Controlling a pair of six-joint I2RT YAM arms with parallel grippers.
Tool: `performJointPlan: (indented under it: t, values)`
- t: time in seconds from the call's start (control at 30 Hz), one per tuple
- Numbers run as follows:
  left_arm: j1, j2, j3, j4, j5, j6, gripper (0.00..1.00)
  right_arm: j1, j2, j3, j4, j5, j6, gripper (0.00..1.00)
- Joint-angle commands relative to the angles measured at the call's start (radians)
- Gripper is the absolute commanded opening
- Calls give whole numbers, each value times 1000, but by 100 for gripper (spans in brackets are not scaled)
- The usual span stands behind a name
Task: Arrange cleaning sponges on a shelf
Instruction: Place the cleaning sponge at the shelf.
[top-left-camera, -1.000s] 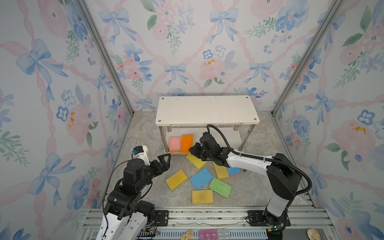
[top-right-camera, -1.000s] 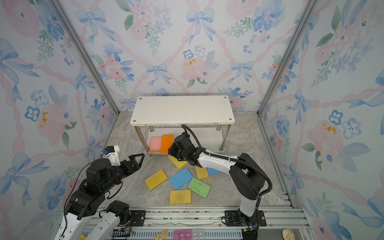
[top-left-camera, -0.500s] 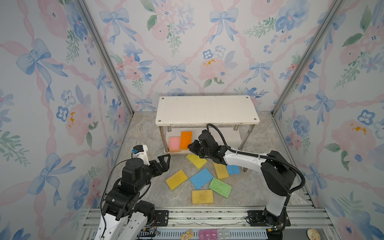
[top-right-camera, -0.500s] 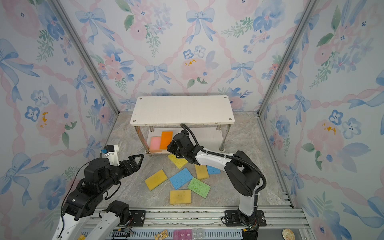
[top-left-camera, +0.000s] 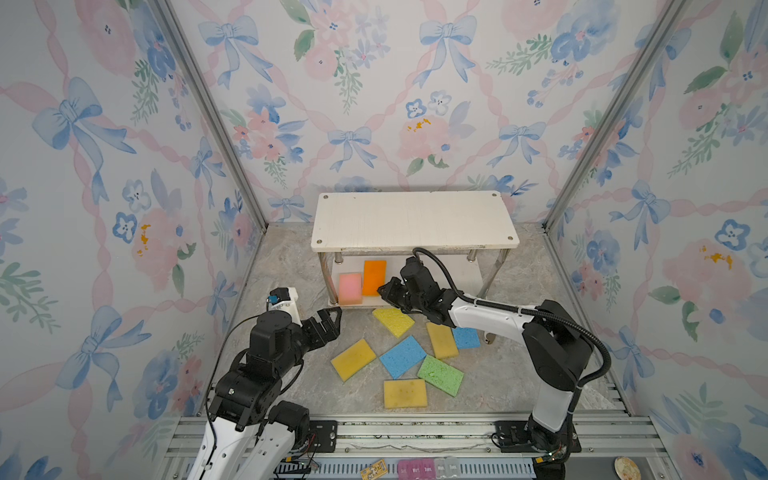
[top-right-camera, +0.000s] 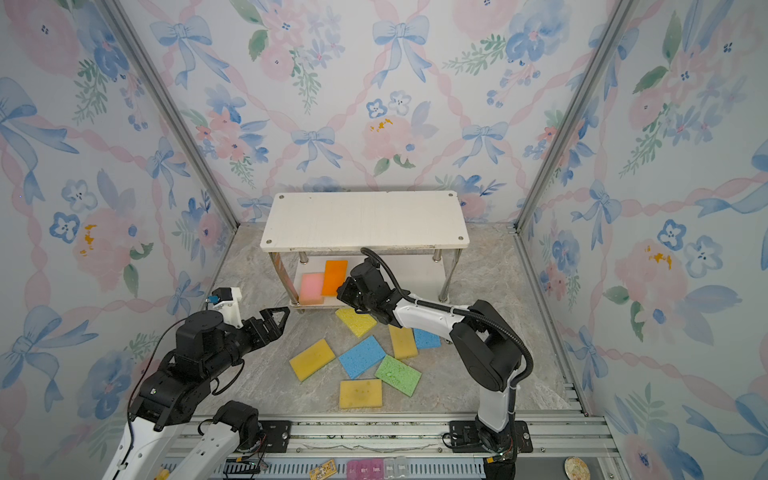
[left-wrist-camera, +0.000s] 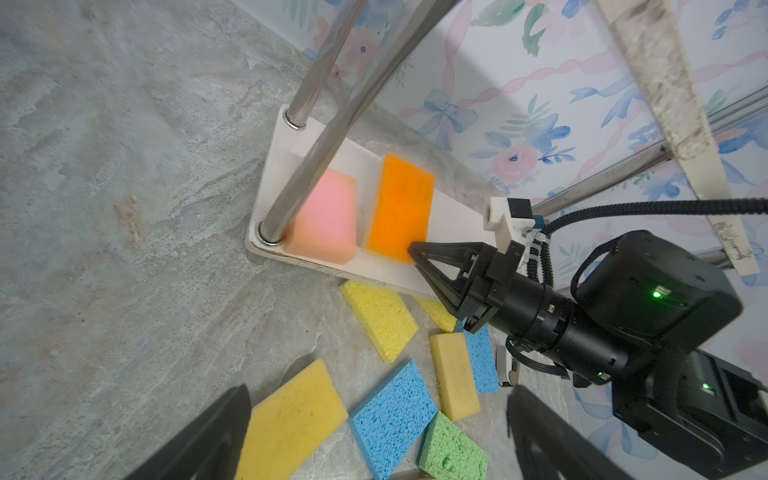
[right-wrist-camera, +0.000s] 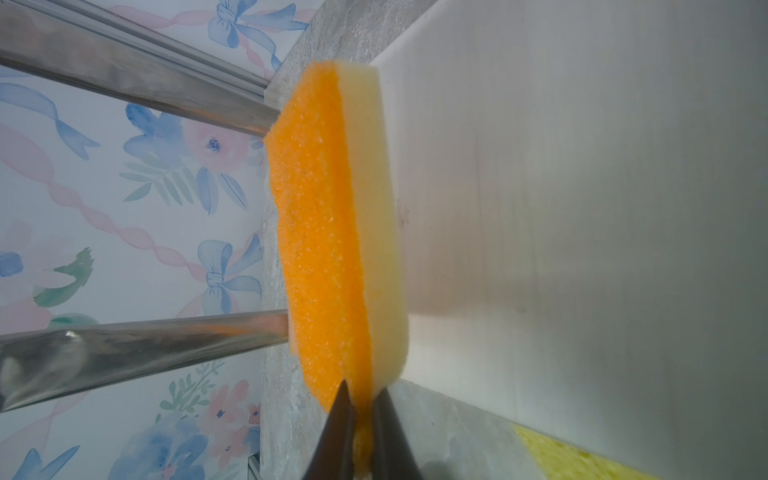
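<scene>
The left tool (top-left-camera: 333, 322) hangs over the worktop (top-left-camera: 286, 257), jaws spread wide, gripping nothing. Ahead of it stands the shelf (top-left-camera: 411, 220). On its lower board (top-left-camera: 453, 270) a pink sponge (top-left-camera: 350, 286) lies by the front leg, with an orange sponge (top-left-camera: 374, 275) just beside it. The right tool (right-wrist-camera: 362, 415) is pinched nearly shut on the orange sponge's near corner. Under and behind that tool, loose sponges (top-left-camera: 402, 356) in yellow, blue and green lie scattered on the worktop.

We see the right gripper (left-wrist-camera: 412, 250), jaws closed, at a corner of the orange sponge (left-wrist-camera: 399, 205) on the shelf (left-wrist-camera: 386, 272). The pink sponge (left-wrist-camera: 326, 216) lies just beside that sponge
</scene>
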Motion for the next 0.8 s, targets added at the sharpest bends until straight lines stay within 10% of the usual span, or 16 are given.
performJointPlan:
  t: [0.0,0.77]
  values:
    - [5,6,6,-11,-16,30,98,-26,53,-10,-82,-31,8,11]
    - [6,20,-3,-8,-30,35,98,-43,102,30,-117,-100,-26,19]
